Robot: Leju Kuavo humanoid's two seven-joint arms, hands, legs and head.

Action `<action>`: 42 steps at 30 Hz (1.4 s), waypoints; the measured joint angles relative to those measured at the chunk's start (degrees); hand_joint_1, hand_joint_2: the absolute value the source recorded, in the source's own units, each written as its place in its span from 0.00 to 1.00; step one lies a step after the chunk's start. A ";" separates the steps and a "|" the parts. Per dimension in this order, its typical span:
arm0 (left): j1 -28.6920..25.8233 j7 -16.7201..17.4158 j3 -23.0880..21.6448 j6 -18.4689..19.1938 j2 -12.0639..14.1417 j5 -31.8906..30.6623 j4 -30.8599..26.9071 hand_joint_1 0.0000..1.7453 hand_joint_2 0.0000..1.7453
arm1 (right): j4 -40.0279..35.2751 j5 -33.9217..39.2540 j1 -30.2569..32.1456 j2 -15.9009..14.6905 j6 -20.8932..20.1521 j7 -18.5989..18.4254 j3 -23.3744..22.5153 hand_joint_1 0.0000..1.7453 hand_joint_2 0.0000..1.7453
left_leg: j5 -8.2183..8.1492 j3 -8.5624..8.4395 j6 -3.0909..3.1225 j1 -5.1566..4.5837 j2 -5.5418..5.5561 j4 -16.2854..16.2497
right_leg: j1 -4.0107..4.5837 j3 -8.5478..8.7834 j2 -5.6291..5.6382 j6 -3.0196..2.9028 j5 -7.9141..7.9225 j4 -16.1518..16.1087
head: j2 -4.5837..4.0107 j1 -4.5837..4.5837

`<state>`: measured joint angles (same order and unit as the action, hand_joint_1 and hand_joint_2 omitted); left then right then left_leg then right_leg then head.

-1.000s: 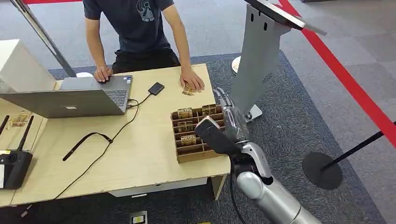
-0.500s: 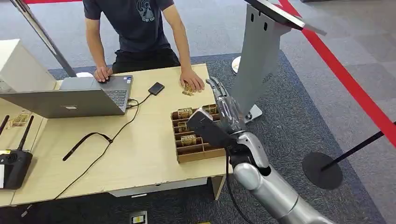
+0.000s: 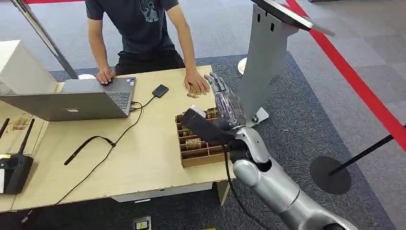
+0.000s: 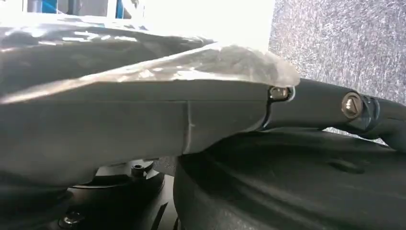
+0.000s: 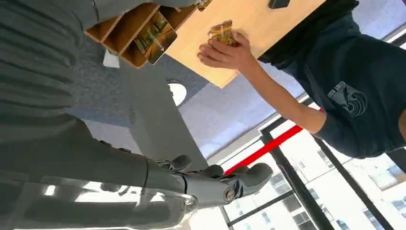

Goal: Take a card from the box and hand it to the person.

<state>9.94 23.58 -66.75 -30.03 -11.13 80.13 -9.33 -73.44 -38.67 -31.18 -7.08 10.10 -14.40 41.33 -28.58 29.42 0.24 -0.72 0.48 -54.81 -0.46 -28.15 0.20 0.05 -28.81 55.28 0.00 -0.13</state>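
A brown cardboard box (image 3: 205, 158) with slotted rows stands at the table's near right corner, with cards (image 3: 193, 143) upright in it. My right hand (image 3: 221, 109) hovers over the box's far right part, fingers stretched out toward the person and apart, thumb (image 3: 200, 125) over the middle rows, nothing in it. The person's hand (image 3: 197, 82) rests on a small pile of cards (image 3: 192, 93) just beyond the box. In the right wrist view I see the box (image 5: 125, 39), a card (image 5: 156, 34) and the person's hand (image 5: 226, 51). My left hand (image 4: 143, 120) hangs low, its fingers unclear.
An open laptop (image 3: 72, 101) sits at the far left with the person's other hand on it. A small black device (image 3: 160, 90) and its cable (image 3: 95, 142) cross the table's middle. A black remote (image 3: 14, 168) lies at the left edge. A grey stand (image 3: 266, 57) rises right of the table.
My right hand has moved forward and to the left, from the box's right side to above its far part, closer to the person's hand. The person has not moved.
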 joint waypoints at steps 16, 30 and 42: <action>0.53 2.45 0.17 -1.36 -0.33 -1.64 -0.04 0.00 1.00 | 8.70 1.49 -7.05 3.13 -1.11 2.21 2.38 0.29 1.00 | 0.00 0.00 0.00 0.01 0.00 0.00 | 0.01 0.01 0.00 0.00 0.00 0.01 | 0.00 0.00; 0.91 3.98 0.17 -2.36 -0.66 -2.64 -0.15 0.00 1.00 | 18.91 3.69 -11.68 5.99 -0.09 3.41 4.66 0.73 1.00 | 0.00 0.00 0.00 0.01 0.01 -0.01 | 0.01 0.01 0.00 0.00 0.00 0.01 | 0.00 0.02; 0.90 3.98 0.17 -2.62 -0.66 -2.69 -0.31 0.00 1.00 | 21.88 3.83 -11.93 5.64 0.70 0.68 6.40 0.48 1.00 | 0.00 -0.01 0.00 0.01 0.00 -0.01 | 0.01 0.00 0.00 0.00 0.00 0.01 | 0.00 0.02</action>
<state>10.84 27.56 -66.58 -32.65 -11.78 77.44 -9.64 -51.56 -34.84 -43.10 -1.44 10.80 -13.73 47.74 -28.58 29.41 0.24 -0.71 0.48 -54.82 -0.45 -28.15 0.20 0.05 -28.81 55.29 0.00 -0.11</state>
